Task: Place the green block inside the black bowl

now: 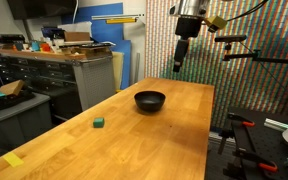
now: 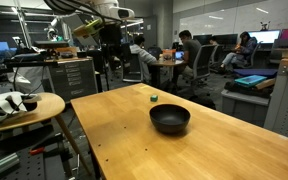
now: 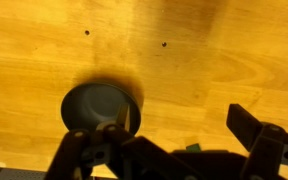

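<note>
Green block [image 1: 99, 123] on the wooden table [image 1: 174, 140], apart from the empty black bowl [image 1: 150, 100]; nothing done yet. Gripper [image 1: 181, 64] high above, spread wide, apparently holding nothing; approach, grasp, carry and drop all left.

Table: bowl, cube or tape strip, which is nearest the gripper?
The black bowl, closest to the gripper; the green block lies farther off, the yellow tape strip farthest.
</note>
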